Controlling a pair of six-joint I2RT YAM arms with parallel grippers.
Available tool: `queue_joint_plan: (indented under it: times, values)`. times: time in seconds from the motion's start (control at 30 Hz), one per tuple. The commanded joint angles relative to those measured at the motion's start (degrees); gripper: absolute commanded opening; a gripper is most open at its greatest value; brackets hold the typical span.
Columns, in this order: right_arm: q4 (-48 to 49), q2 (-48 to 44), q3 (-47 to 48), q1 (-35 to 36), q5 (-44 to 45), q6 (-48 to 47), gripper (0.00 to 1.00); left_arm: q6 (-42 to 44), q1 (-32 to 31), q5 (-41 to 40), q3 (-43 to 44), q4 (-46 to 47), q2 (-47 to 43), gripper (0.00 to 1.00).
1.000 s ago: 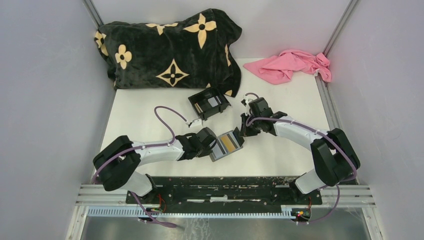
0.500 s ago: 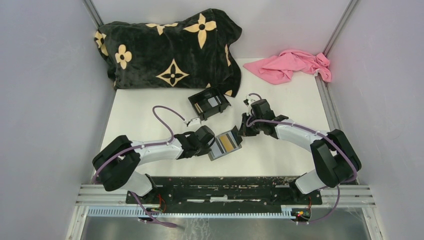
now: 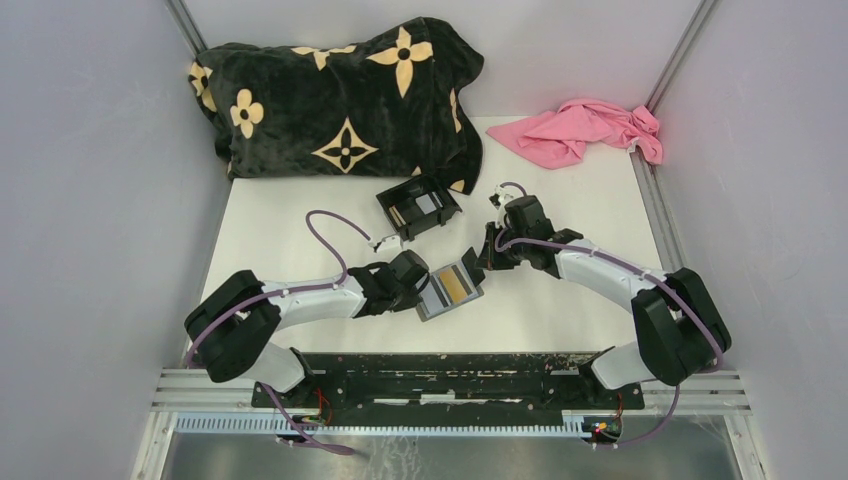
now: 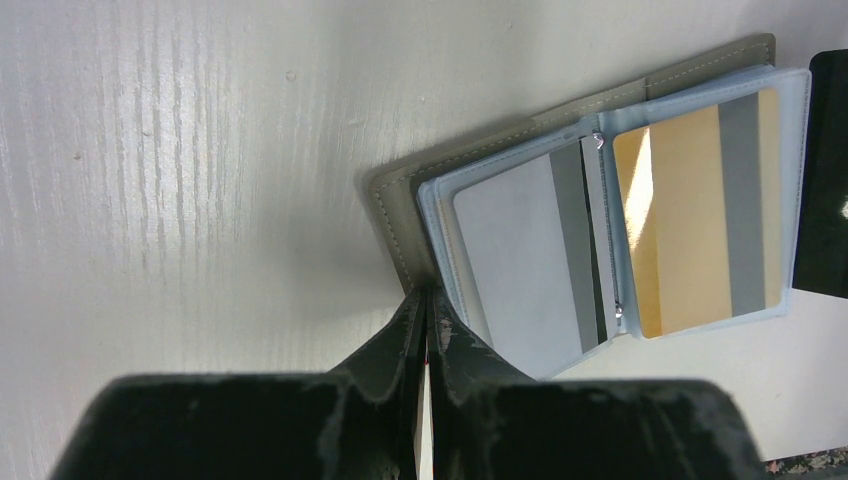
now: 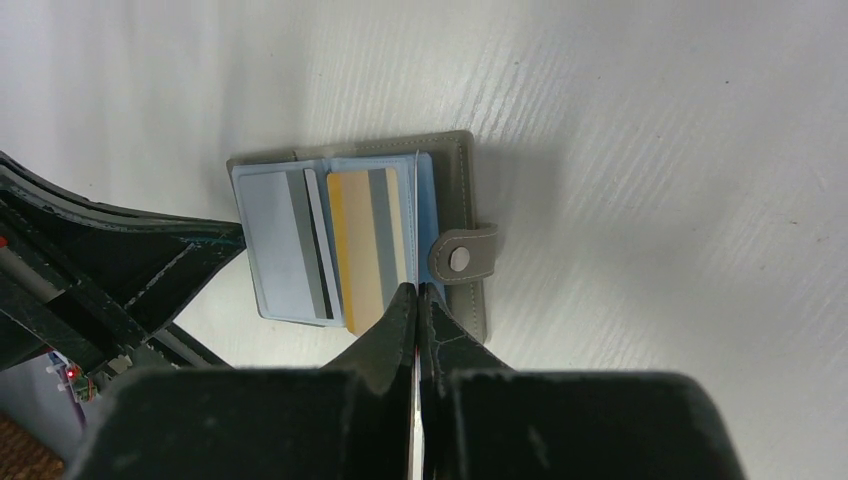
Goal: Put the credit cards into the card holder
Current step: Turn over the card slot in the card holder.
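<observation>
The grey card holder (image 3: 436, 309) lies open in the table's middle. Its clear sleeves hold a silvery card (image 4: 510, 260) and a gold card (image 4: 690, 220). My left gripper (image 3: 424, 284) is shut on the holder's near-left corner (image 4: 400, 215), fingertips meeting at the cover's edge (image 4: 428, 297). My right gripper (image 3: 481, 262) is shut (image 5: 417, 290) with its tips at the sleeve edge, between the gold card (image 5: 360, 240) and the clasp tab (image 5: 462, 256). It holds a black card, edge-on in its own view. The left wrist view shows that card as a black slab (image 4: 825, 170) beside the gold card.
A black plastic box (image 3: 417, 207) with more cards stands just behind the holder. A black blanket with tan flowers (image 3: 340, 95) fills the back left. A pink cloth (image 3: 585, 130) lies at the back right. Grey walls close in both sides.
The right gripper has edged slightly up and back at the holder's clasp side, and its elbow has swung right. The holder and left gripper have shifted a little left.
</observation>
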Motion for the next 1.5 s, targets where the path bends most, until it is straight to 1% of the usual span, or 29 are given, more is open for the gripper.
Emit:
queue_joint_plan:
  times: [0.0,0.43,0.57,0.83,1.03,1.47]
  values:
    - [0.38,-2.14,2.18,0.03,0.05,0.34,0.01,3.69,1.05,-1.55,-0.53,-3.92,2.37,0.09]
    - [-0.66,-4.34,2.65,0.01,-1.30,1.26,0.01,3.17,1.12,-0.77,-0.18,-3.56,3.12,0.09]
    - [0.38,-4.29,2.78,0.15,-2.83,2.54,0.01,2.99,1.08,-0.58,0.09,-3.56,3.35,0.09]
    - [5.13,-1.76,1.89,1.80,-5.81,6.21,0.01,2.67,1.09,-0.24,0.30,-3.47,3.39,0.08]
    - [6.56,-0.20,2.71,4.58,-5.85,7.73,0.01,2.41,1.08,-0.14,0.15,-3.57,3.36,0.08]
    - [12.60,5.80,0.28,7.69,-6.38,10.69,0.01,1.94,1.06,-0.13,-0.55,-3.56,2.44,0.08]
